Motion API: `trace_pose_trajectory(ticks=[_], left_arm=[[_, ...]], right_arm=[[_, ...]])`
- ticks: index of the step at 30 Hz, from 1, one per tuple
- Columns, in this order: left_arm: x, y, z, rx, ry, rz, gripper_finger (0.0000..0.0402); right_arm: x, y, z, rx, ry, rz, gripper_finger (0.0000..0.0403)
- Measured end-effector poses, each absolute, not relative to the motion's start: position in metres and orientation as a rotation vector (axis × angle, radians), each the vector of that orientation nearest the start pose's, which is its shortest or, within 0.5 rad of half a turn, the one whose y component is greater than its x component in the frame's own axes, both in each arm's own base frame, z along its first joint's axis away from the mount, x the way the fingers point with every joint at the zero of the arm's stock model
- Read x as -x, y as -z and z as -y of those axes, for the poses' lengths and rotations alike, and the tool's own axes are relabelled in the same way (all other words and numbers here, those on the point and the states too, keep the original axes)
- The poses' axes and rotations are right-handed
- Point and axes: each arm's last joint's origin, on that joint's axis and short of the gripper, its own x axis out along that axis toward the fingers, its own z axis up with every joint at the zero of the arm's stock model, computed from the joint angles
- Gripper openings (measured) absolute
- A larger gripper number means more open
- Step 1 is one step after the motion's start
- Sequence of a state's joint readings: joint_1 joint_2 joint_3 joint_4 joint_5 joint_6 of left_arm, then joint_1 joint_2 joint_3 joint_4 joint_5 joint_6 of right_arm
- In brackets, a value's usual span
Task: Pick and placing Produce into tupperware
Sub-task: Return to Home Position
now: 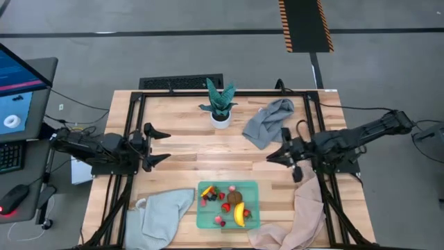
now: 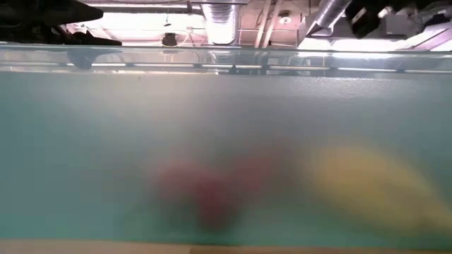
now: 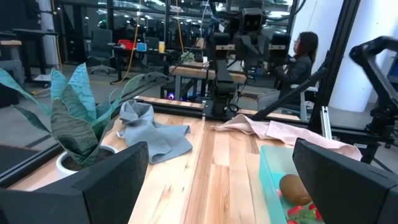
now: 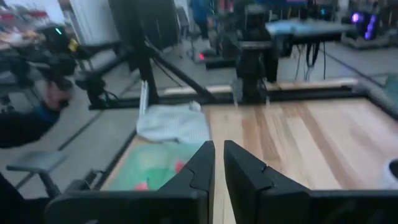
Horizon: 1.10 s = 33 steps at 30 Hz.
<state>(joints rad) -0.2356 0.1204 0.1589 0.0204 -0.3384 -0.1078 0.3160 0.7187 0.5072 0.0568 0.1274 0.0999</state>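
Note:
The mint-green tupperware (image 1: 227, 205) rests on the wooden table near its front edge. Inside lie a yellow banana (image 1: 239, 215), red strawberries (image 1: 225, 207), a brown round piece (image 1: 234, 197) and small dark and pink pieces. My left gripper (image 1: 161, 146) hovers open above the table's left side, pointing level toward the right, clear of the container (image 3: 273, 174). My right gripper (image 1: 272, 157) is shut, empty and raised on the right side, pointing left. The low view looks through the container wall (image 2: 226, 155), with blurred red and yellow shapes behind it.
A green plant in a white pot (image 1: 220, 104) and a grey cloth (image 1: 269, 121) sit toward the far edge. A pale grey-green cloth (image 1: 163, 212) lies left of the container and a pink cloth (image 1: 302, 215) lies right of it. A person (image 3: 301, 53) sits beyond the table.

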Motion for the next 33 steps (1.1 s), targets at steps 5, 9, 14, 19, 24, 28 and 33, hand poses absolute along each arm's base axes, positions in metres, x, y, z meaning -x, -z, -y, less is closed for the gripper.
trace_pose_trajectory(ticks=[5, 9, 14, 19, 24, 28, 33], left_arm=[[-0.09, -0.208, 0.012, 0.13, -0.099, 0.052, 0.0387], [-0.086, -0.208, 0.011, 0.134, -0.099, 0.063, 0.0387], [-0.083, -0.209, 0.01, 0.138, -0.097, 0.079, 0.0387], [-0.084, -0.208, 0.01, 0.137, -0.098, 0.074, 0.0387], [-0.084, -0.208, 0.01, 0.136, -0.099, 0.072, 0.0387], [-0.084, -0.207, 0.01, 0.134, -0.107, 0.064, 0.0387], [-0.084, -0.203, 0.01, 0.175, -0.113, 0.025, 0.0387]], right_arm=[[-0.136, -0.28, -0.048, -0.029, -0.264, -0.048, 0.0059], [-0.12, -0.279, -0.047, -0.032, -0.311, 0.012, 0.0059], [-0.103, -0.269, -0.043, -0.04, -0.336, 0.073, 0.0059], [-0.088, -0.252, -0.036, -0.06, -0.334, 0.152, 0.0059], [-0.078, -0.235, -0.031, -0.081, -0.334, 0.211, 0.0059], [-0.077, -0.224, -0.029, -0.082, -0.28, 0.209, 0.0059], [-0.082, -0.215, -0.029, -0.034, -0.245, 0.119, 0.0059]])
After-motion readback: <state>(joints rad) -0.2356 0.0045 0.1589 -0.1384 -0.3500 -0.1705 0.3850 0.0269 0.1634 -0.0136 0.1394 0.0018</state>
